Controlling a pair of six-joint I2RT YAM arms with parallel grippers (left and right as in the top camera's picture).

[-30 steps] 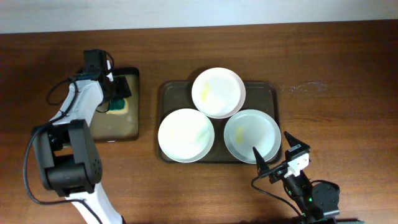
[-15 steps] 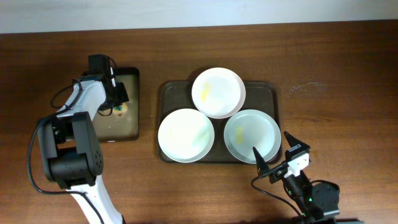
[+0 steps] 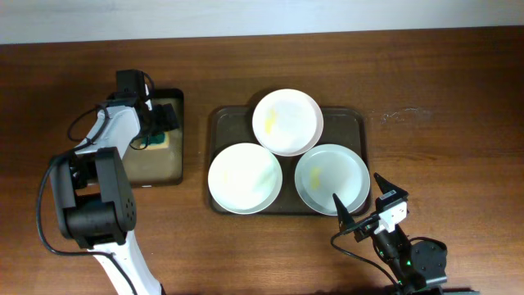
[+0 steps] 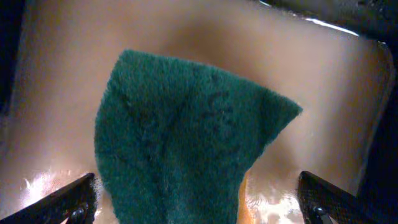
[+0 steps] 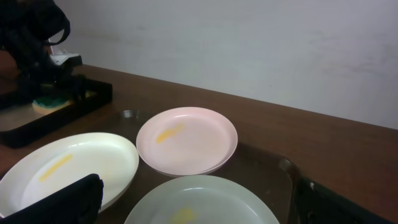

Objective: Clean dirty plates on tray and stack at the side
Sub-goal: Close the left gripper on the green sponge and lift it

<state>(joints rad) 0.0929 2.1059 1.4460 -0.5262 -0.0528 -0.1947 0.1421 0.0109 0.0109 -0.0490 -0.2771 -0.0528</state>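
Three white plates lie on the dark brown tray (image 3: 361, 124): a back one (image 3: 286, 121), a front left one (image 3: 245, 178) and a front right one (image 3: 332, 179), each with yellowish smears. In the right wrist view they show as back (image 5: 186, 140), left (image 5: 68, 165) and near (image 5: 205, 202). My left gripper (image 3: 157, 124) is open over a green and yellow sponge (image 3: 161, 141). The sponge (image 4: 186, 143) lies between its spread fingers (image 4: 199, 208). My right gripper (image 3: 360, 205) is open and empty at the tray's front right corner, one finger over the near plate's edge and the other to the right of it.
The sponge rests in a smaller black tray with a beige bottom (image 3: 151, 168), left of the brown tray. It also shows far left in the right wrist view (image 5: 37, 121). Bare wooden table (image 3: 442, 123) lies to the right of the brown tray.
My left gripper has shifted slightly over the sponge in the small tray and come close down on it. The right arm and the plates have not moved.
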